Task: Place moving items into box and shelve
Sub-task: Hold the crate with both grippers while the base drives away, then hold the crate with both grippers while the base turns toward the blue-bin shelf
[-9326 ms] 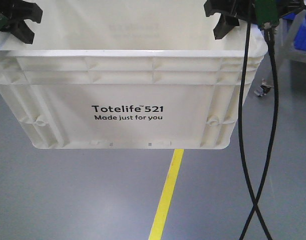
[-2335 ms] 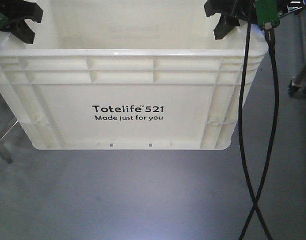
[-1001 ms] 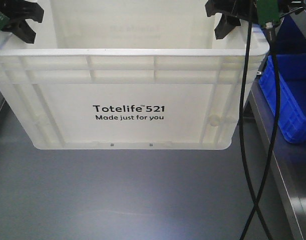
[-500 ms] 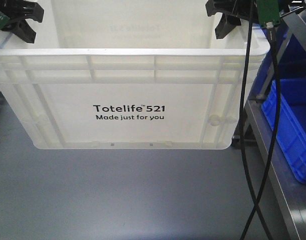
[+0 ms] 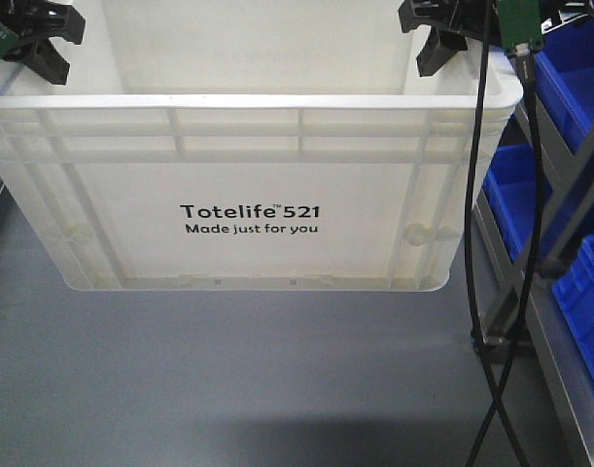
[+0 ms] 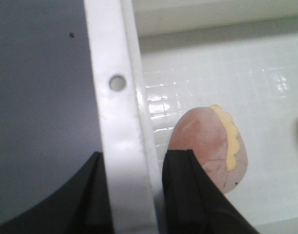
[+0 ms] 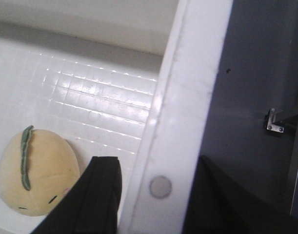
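Though hidden frontally, a pink plush toy [image 6: 202, 146] and yellow plush toy [image 7: 41, 170] lie inside the large white plastic crate [image 5: 248, 146]; left gripper [image 6: 136, 168] and right gripper [image 7: 156, 173] pinch its rim.

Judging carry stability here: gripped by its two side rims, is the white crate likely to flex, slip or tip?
Probably stiff: the box has ribbed walls. It might slip, as the left gripper and right gripper pinch only its smooth rim. Likely light: a pink toy and a yellow toy show inside.
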